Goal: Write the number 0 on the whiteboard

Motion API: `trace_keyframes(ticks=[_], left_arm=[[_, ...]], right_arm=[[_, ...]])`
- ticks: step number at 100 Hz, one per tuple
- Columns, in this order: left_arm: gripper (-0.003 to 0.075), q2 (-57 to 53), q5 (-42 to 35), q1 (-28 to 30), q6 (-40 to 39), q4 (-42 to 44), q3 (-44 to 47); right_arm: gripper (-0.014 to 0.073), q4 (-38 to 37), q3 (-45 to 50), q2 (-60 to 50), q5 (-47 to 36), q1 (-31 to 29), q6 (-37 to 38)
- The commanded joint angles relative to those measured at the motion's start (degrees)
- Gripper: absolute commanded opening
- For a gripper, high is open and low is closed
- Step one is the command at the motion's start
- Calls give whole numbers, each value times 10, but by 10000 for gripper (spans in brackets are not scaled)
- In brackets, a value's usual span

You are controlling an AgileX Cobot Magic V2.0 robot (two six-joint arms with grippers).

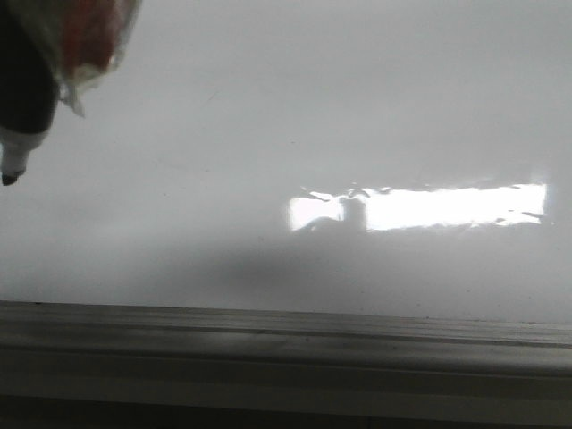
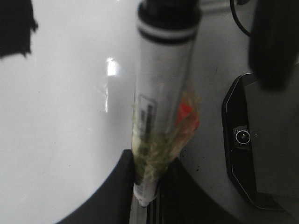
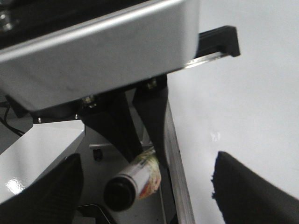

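Note:
The whiteboard (image 1: 268, 116) is glossy white and fills the front view, with its grey metal frame (image 1: 286, 344) along the near edge. No number 0 shows on it in any view. My left gripper (image 2: 147, 186) is shut on a black-and-white marker (image 2: 163, 79) wrapped in tape. In the front view the marker (image 1: 22, 98) hangs at the top left, dark tip down near the board; I cannot tell if it touches. My right gripper (image 3: 147, 159) is open and empty, beside the board's frame (image 3: 180, 186), and looks at the held marker (image 3: 135, 179).
A bright rectangular light glare (image 1: 420, 206) lies on the board's right half. A black device with a small lens (image 2: 243, 136) sits on the grey surface beside the board. The left arm's silver body (image 3: 103, 51) fills the top of the right wrist view.

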Motion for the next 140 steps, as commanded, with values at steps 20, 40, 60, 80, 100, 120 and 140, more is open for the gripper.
trace_keyframes(ticks=[20,40,60,80,100,120,140], left_arm=[[-20,-8,-20,-6,-1,19,-20],[-20,-8,-20,-6,-1,19,-20],[-20,-8,-20,-6,-1,19,-20],[-20,-8,-20,-6,-1,17,-20],[-20,-8,-20,-6,-2,14,-20],[-16,-11,-39,-6,-49,13,-20],[208,-35,-73,-6,-148,13,-24]], right_arm=[[496,27,-28,47,-16,2,-9],[496,35,-28,72,-31,2,-8],[416,52,-28,74,-44,2,-8],[300,64,-28,74,-44,2,-8],[81,65,-28,74,-37,2,-8],[-74,65,-28,74,-31,2,-8],[-58,51,-28,69,-32,1,-8]])
